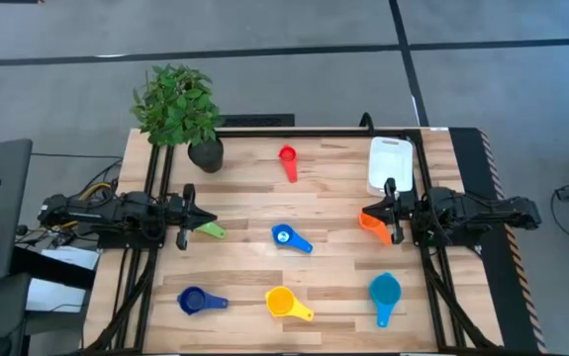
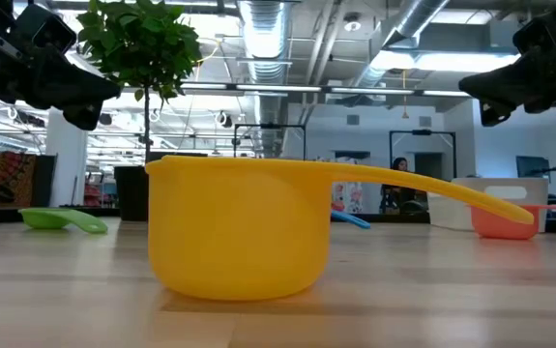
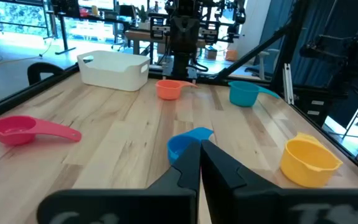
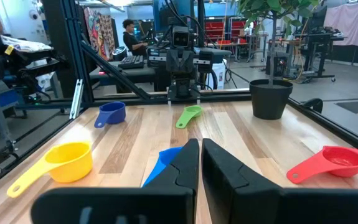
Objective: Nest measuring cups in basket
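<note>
Several measuring cups lie apart on the wooden table: red (image 1: 288, 158), light blue (image 1: 289, 237), dark blue (image 1: 197, 301), yellow (image 1: 284, 303), teal (image 1: 384, 292), green (image 1: 212, 230) and orange (image 1: 373, 223). The white basket (image 1: 390, 163) stands at the far right with nothing showing in it. My left gripper (image 1: 208, 220) hangs shut and level at the left edge, above the green cup. My right gripper (image 1: 366, 220) hangs shut and level at the right edge, above the orange cup (image 2: 500, 220). Neither touches a cup.
A potted plant in a dark pot (image 1: 205, 153) stands at the far left corner. Black frame rails run along the table's left, right and far sides. A wide stretch of bare wood lies between the cups in the middle.
</note>
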Robot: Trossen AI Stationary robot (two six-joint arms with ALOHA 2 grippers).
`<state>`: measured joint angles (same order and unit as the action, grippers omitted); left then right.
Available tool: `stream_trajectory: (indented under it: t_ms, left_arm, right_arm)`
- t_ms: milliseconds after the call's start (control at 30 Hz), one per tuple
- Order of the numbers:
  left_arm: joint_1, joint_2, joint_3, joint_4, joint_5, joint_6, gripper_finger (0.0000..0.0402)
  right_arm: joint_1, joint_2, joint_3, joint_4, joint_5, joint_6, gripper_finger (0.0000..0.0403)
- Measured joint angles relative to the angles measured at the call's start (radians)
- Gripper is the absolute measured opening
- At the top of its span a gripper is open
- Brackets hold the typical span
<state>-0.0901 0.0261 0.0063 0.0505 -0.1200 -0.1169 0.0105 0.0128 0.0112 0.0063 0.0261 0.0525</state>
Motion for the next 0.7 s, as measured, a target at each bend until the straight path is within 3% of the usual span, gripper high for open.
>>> stream_trajectory:
  t_ms: [600,700]
  left_arm:
    - [0.000,0.000,0.000,0.000,0.000,0.000,0.0000]
    - [-0.001,0.000,0.000,0.051,-0.063,-0.027,0.0000]
  right_arm:
    - [0.000,0.000,0.000,0.000,0.000,0.000,0.0045]
    - [0.000,0.000,0.000,0.000,0.000,0.000,0.0044]
